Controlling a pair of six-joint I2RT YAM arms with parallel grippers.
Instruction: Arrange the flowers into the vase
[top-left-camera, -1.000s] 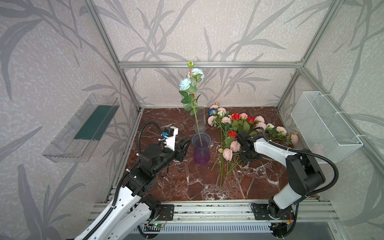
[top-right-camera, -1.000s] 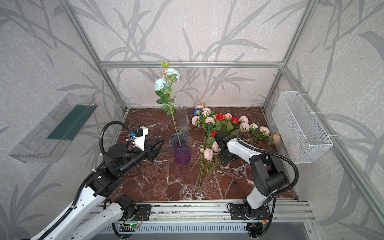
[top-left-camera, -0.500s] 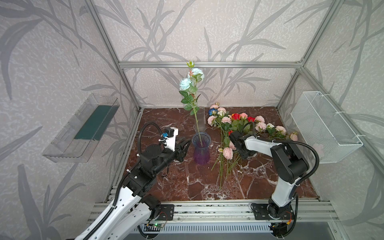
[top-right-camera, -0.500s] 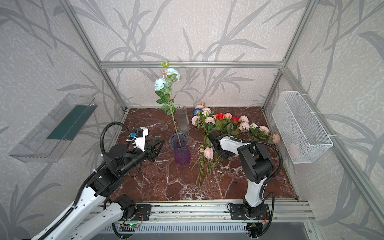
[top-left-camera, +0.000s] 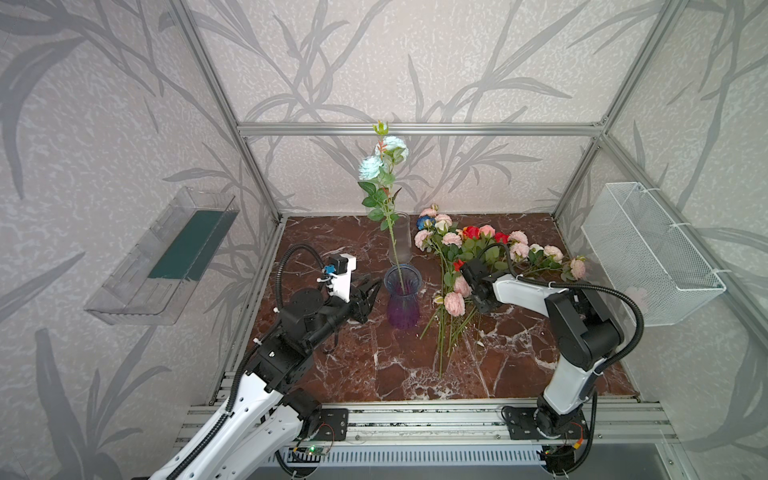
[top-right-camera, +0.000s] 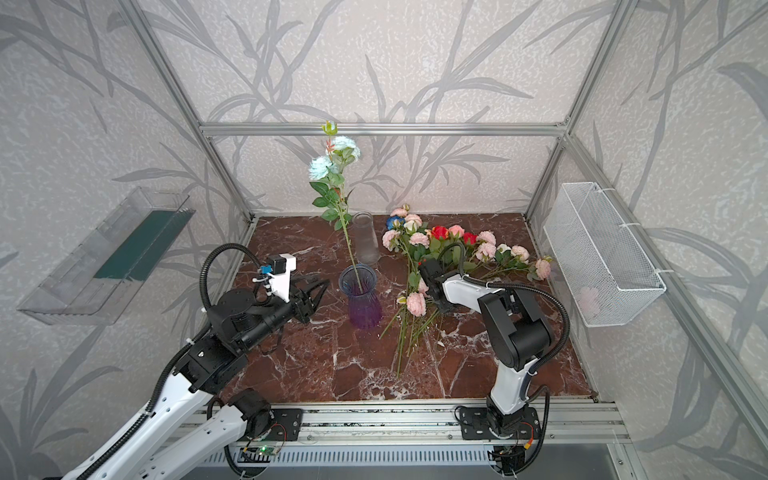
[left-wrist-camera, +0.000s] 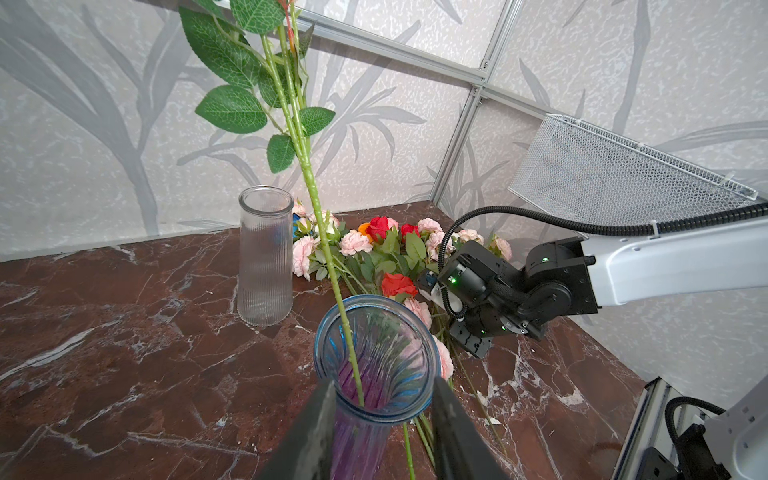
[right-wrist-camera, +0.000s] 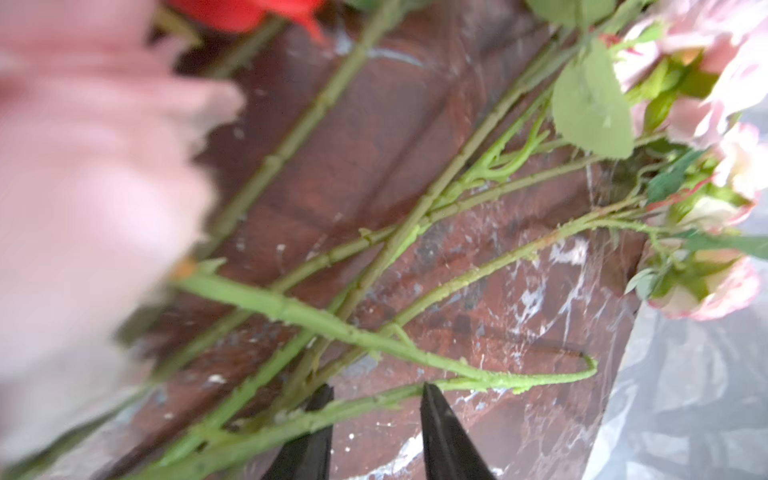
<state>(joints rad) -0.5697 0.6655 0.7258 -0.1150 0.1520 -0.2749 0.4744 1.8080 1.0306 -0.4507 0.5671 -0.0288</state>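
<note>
Right gripper straddles thorny green flower stems.

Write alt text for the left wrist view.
A blue-and-purple vase holding one long green leafy stem stands on the marble table, framed between the open fingers of the left end effector. Behind it are an empty clear ribbed vase and a pile of pink and red flowers, where the right arm reaches in, with a wire basket on the wall.
</note>
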